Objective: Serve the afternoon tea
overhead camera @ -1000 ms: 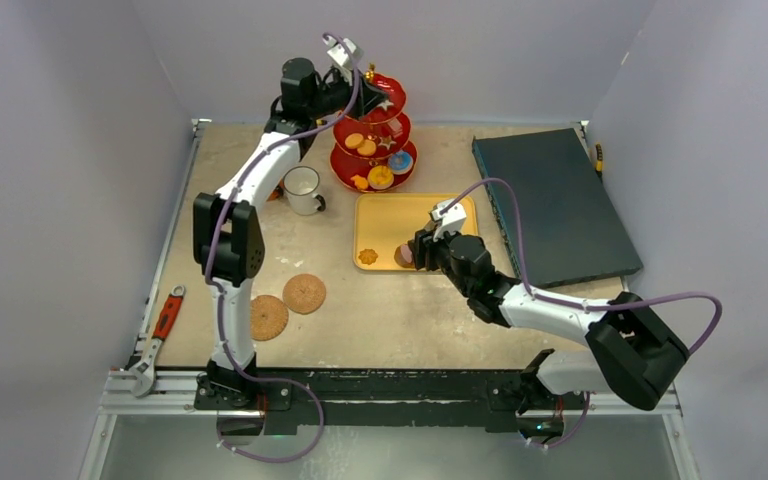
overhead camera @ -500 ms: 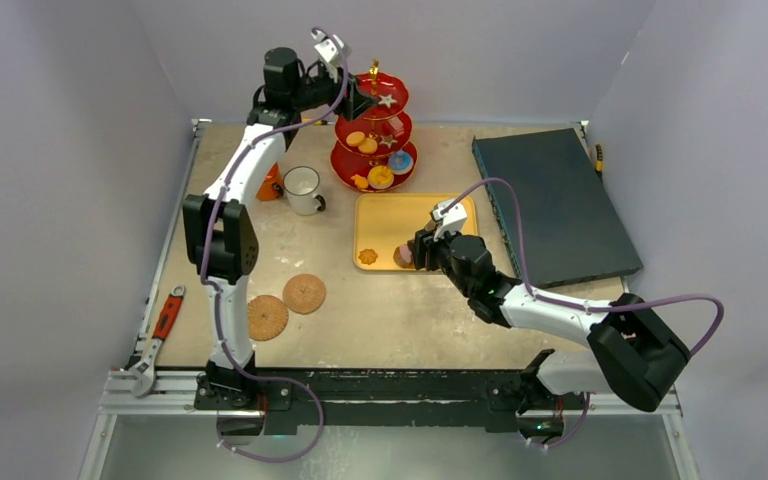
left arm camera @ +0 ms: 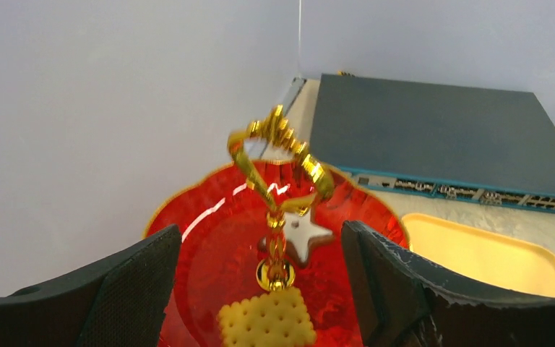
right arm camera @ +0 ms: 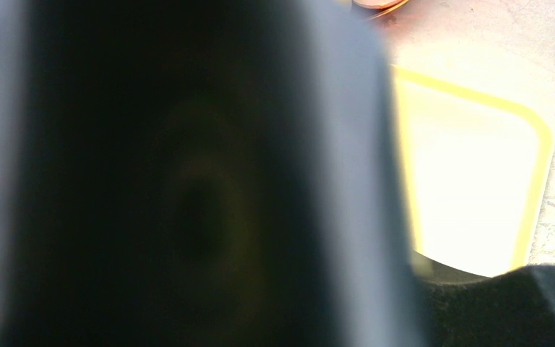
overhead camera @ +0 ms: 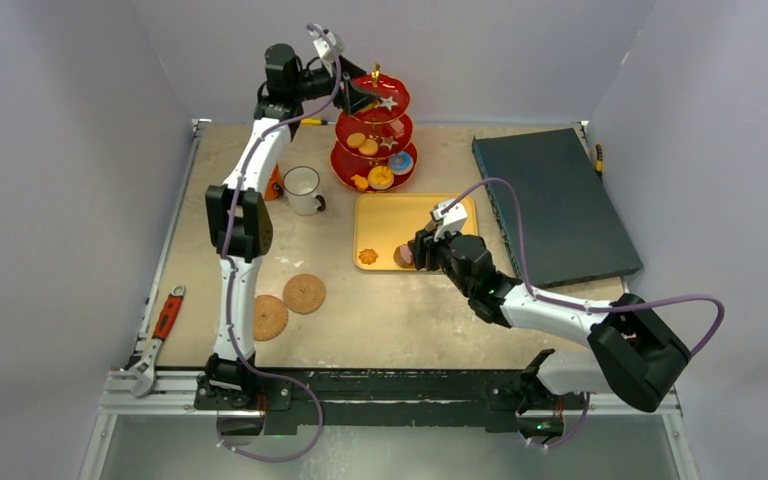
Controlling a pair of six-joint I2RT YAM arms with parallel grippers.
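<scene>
My left gripper (left arm camera: 260,230) hangs wide open and holds nothing, over the top plate of the red stand (left arm camera: 202,238). Its gold handle (left arm camera: 278,144) rises just ahead between my fingers, with a square cracker (left arm camera: 266,318) and a star biscuit (left arm camera: 305,235) below. My right gripper (overhead camera: 420,250) sits low over the yellow tray (overhead camera: 385,215), just beside a pink pastry (overhead camera: 402,256); I cannot tell how far it is open.

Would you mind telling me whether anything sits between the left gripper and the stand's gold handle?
Nothing visible does. The open left gripper faces the gold handle with only air between. A square biscuit and a star biscuit lie lower, on the top plate by the handle's foot.
</scene>
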